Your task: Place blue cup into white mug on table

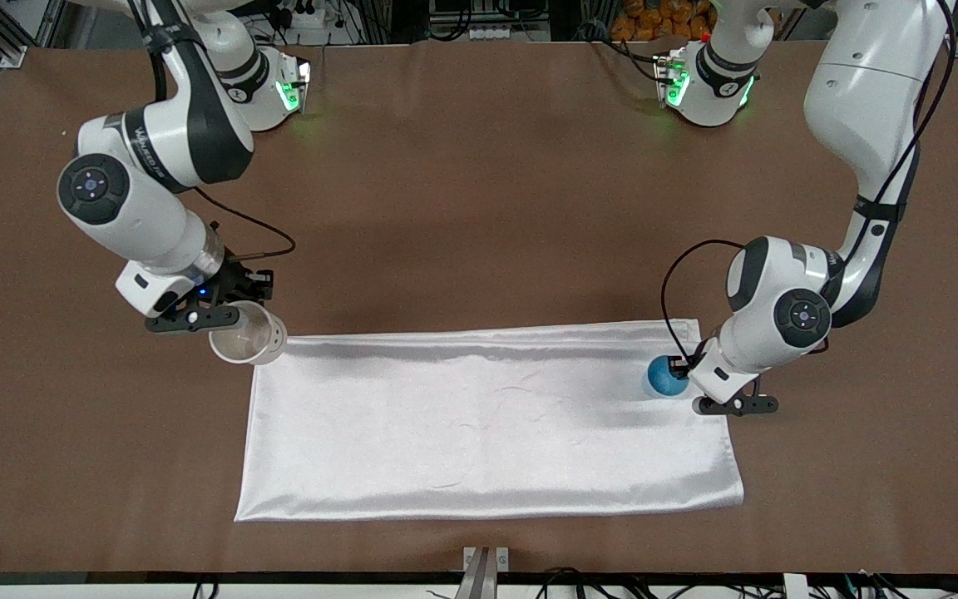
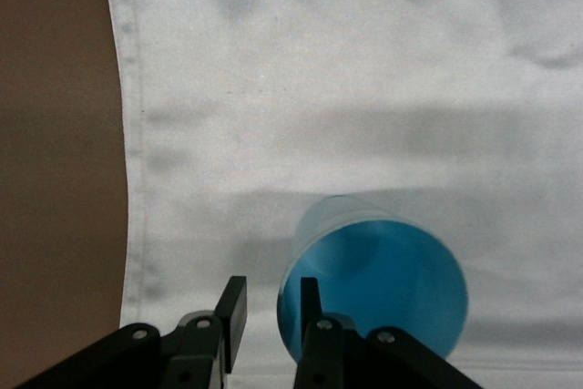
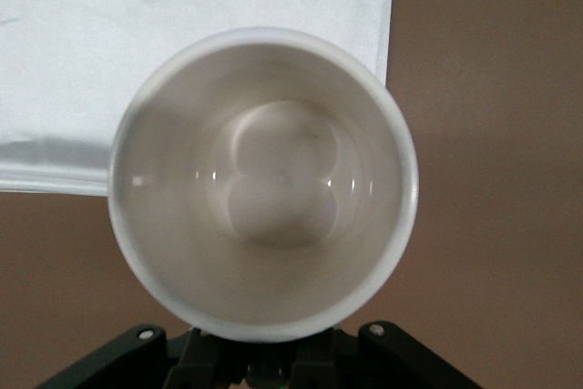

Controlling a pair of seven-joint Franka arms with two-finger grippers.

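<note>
The blue cup (image 1: 664, 376) stands on the white cloth near its corner at the left arm's end. In the left wrist view the blue cup (image 2: 378, 284) shows its open top. My left gripper (image 1: 685, 376) is low at the cup and open (image 2: 271, 312); one finger (image 2: 310, 302) is inside the rim and the other finger (image 2: 233, 314) is outside, with a gap to the wall. My right gripper (image 1: 234, 314) is shut on the white mug (image 1: 248, 334), upright over the cloth's corner at the right arm's end. The mug (image 3: 264, 184) is empty; only the right gripper's finger tips are hidden behind it.
A large white satin cloth (image 1: 487, 424) lies across the brown table (image 1: 479, 208), toward the front camera. Its hem (image 2: 132, 161) shows in the left wrist view and its corner (image 3: 346, 6) in the right wrist view. Both arm bases stand along the edge farthest from the front camera.
</note>
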